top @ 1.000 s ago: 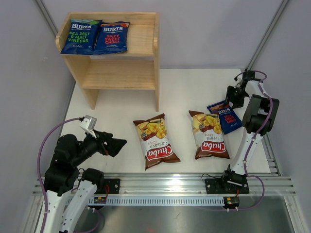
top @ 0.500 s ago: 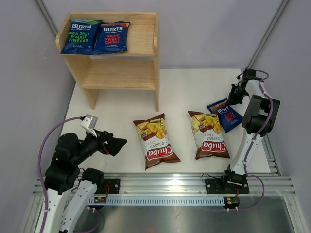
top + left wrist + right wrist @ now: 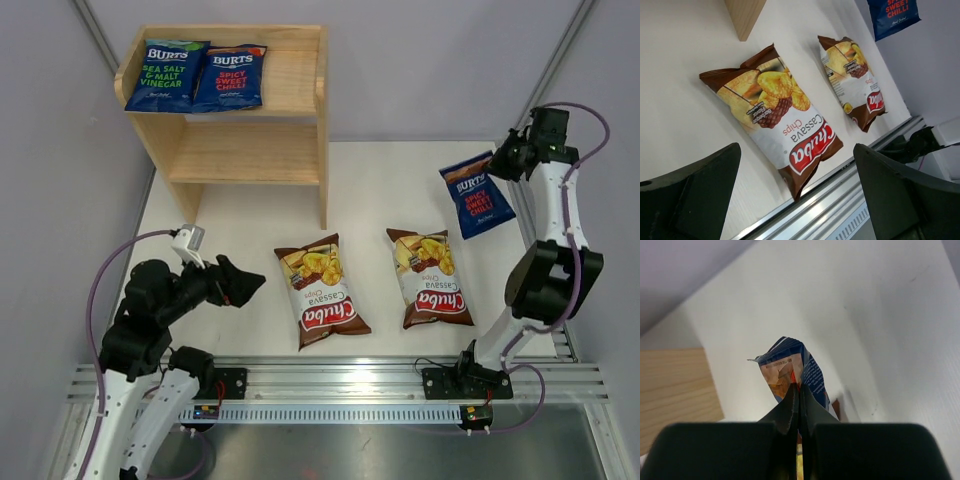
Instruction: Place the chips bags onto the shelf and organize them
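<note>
Lifted off the white tabletop (image 3: 380,190) since the earlier frame, the glossy blue "Burts" chilli bag (image 3: 478,195) hangs in the air well to the right of the light wooden two-tier shelf (image 3: 285,80). The right gripper (image 3: 505,160) pinches its upper corner, jaws narrowed onto the foil. Plain grey walls (image 3: 420,60) enclose the table behind and beside the shelf, and an aluminium rail (image 3: 400,385) runs along the edge farthest from it.

Two more blue bags lie flat on the shelf's top tier – the green-lettered sea salt bag (image 3: 165,75) and a red-labelled chilli bag (image 3: 230,78) touching beside it. Two brown-and-cream "Chuba" bags (image 3: 320,290) (image 3: 432,275) lie in front of the shelf, apart.

The left gripper (image 3: 240,285) hovers in front of the shelf's left side, jaws spread wide – its wrist view shows nothing between them. Only the right wrist view shows the pinch on the bag edge-on.
</note>
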Motion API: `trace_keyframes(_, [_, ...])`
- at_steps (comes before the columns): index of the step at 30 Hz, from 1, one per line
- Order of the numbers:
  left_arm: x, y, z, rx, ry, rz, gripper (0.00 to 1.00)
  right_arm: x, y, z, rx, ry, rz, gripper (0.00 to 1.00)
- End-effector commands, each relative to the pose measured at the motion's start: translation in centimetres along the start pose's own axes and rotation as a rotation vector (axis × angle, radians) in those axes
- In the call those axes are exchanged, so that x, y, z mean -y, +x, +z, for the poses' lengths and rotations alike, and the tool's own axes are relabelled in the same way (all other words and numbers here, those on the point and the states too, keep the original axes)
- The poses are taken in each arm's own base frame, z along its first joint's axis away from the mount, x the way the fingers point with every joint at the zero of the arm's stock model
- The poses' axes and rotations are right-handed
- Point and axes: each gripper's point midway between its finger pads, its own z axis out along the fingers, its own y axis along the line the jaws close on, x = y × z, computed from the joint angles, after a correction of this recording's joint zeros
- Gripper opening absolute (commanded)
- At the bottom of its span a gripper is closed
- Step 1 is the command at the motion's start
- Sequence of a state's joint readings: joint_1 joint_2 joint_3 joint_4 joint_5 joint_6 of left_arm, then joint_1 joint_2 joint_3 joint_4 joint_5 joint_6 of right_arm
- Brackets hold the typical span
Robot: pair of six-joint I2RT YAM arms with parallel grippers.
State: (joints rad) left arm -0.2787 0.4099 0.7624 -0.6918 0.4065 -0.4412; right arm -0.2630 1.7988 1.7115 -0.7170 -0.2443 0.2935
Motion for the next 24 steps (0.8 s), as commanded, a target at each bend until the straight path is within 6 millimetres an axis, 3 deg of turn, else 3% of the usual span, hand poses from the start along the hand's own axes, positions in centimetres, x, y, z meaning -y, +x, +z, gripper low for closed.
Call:
trace_keyframes(1, [1.5,-1.4,1.7,0.038,0.091,-0.087,0.99,-5.2,-4.7,-7.6,0.248,-0.157,0.071,0.00])
trace_keyframes(4, [2.9,-1.7,3.2,0.033,0.190,-0.139,0.99,-7.4,-5.6,-12.0,0.356,-0.247,0.147,0.00])
trace_keyframes(5, [4.2,-3.0,3.3,0.087,0.261,-0.114,0.99,-8.7,-6.5,-13.4,0.408,-0.317,0.222,0.00])
trace_keyframes(7, [5.5,-2.5,4.1,0.089,0.338,-0.141,0.99,-10.0,-5.2,-15.8,0.430,-0.429,0.314,0.00])
trace_keyframes(8, [6.5,-4.3,4.2,0.184,0.380,-0.117,0.99,-11.5,-6.2,-17.6,0.470,-0.544,0.428,0.00])
trace_keyframes(9, [7.4,-3.9,4.7,0.177,0.411,-0.125,0.99,-11.8,-5.0,-18.5,0.467,-0.591,0.484,0.00])
trace_keyframes(11, [8.4,-4.4,5.5,0.234,0.463,-0.124,0.99,-13.2,-5.1,-20.8,0.483,-0.698,0.575,0.00])
trace_keyframes(13, [9.3,-3.6,7.2,0.228,0.489,-0.132,0.99,-14.6,-4.5,-23.1,0.488,-0.735,0.594,0.00])
trace_keyframes(14, [10.8,-4.8,6.9,0.294,0.563,-0.106,0.99,-15.2,-4.3,-24.1,0.485,-0.764,0.629,0.00])
trace_keyframes(16, [12.2,-3.9,8.4,0.286,0.610,-0.083,0.99,-15.4,-3.5,-25.8,0.499,-0.805,0.695,0.00])
trace_keyframes(18, [15.1,-5.4,7.8,0.362,0.727,-0.052,0.99,-14.8,-2.5,-26.8,0.479,-0.839,0.812,0.00])
trace_keyframes(19, [15.4,-5.0,8.9,0.353,0.736,-0.044,0.99,-15.0,-2.4,-27.7,0.487,-0.877,0.827,0.00])
trace_keyframes(21, [17.1,-6.7,9.2,0.397,0.789,-0.052,0.99,-14.5,-1.4,-28.6,0.469,-0.898,0.889,0.00])
trace_keyframes(24, [18.4,-7.4,10.3,0.422,0.871,-0.092,0.99,-14.4,0.0,-30.1,0.444,-0.944,0.939,0.00])
